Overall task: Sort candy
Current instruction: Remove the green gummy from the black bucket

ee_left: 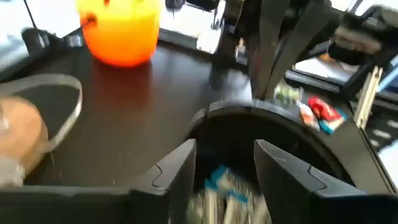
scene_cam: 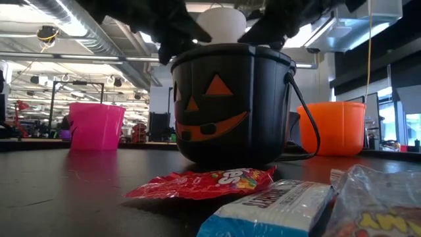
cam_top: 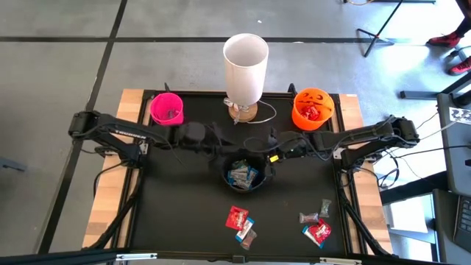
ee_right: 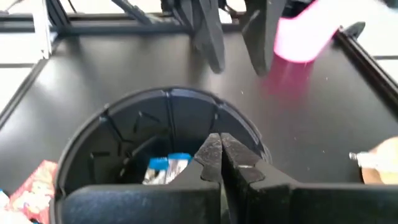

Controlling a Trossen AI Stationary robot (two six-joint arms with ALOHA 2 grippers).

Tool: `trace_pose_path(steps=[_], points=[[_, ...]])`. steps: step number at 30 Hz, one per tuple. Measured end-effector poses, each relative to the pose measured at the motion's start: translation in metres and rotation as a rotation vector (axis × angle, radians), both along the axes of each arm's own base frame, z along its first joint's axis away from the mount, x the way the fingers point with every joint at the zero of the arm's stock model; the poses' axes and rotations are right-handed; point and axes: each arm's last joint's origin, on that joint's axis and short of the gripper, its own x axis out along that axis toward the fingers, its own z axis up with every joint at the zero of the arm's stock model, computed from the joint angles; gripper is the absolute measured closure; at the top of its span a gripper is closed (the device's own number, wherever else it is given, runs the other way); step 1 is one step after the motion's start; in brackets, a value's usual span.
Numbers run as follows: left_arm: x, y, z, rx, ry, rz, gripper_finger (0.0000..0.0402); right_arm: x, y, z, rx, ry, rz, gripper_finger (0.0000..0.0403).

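A black pumpkin bucket (cam_top: 245, 174) stands mid-table with blue-and-white candy (ee_right: 165, 168) lying inside it. My left gripper (ee_left: 224, 168) is open over the bucket's left rim, its fingers apart with nothing between them. My right gripper (ee_right: 219, 155) is shut and empty, poised over the rim on the bucket's right side. Loose candy lies near the front edge. It includes a red packet (cam_top: 237, 216), a blue-and-white bar (cam_top: 244, 230) and a second cluster (cam_top: 319, 230) to the right. The pink cup (cam_top: 166, 108) and orange pumpkin bucket (cam_top: 313, 108) stand at the back.
A tall white cylinder (cam_top: 245, 59) on a wooden base stands at the back centre, between the cup and the orange bucket, with a cable curling beside it. In the low view the red packet (scene_cam: 204, 183) and a blue-and-white bar (scene_cam: 276, 207) lie just before the black bucket.
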Motion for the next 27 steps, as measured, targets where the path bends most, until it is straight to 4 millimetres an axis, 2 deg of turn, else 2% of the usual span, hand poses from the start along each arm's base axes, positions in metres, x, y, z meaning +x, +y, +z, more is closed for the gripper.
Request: trace_pose_path(steps=[8, 12, 17, 27], points=[[-0.009, 0.005, -0.018, -0.168, 0.195, -0.013, 0.0183, -0.001, 0.0, -0.002, -0.005, 0.019, 0.001, 0.0402], [-0.01, 0.004, -0.02, -0.196, 0.214, 0.0, 0.0163, -0.001, 0.0, -0.001, -0.009, 0.015, 0.002, 0.0402], [-0.01, 0.0, -0.022, -0.237, 0.23, 0.008, 0.0159, -0.001, 0.0, -0.001, -0.022, 0.016, 0.008, 0.0402], [-0.001, 0.0, -0.044, -0.312, 0.31, 0.076, 0.0162, -0.001, 0.0, -0.001, -0.021, 0.016, 0.008, 0.0402]])
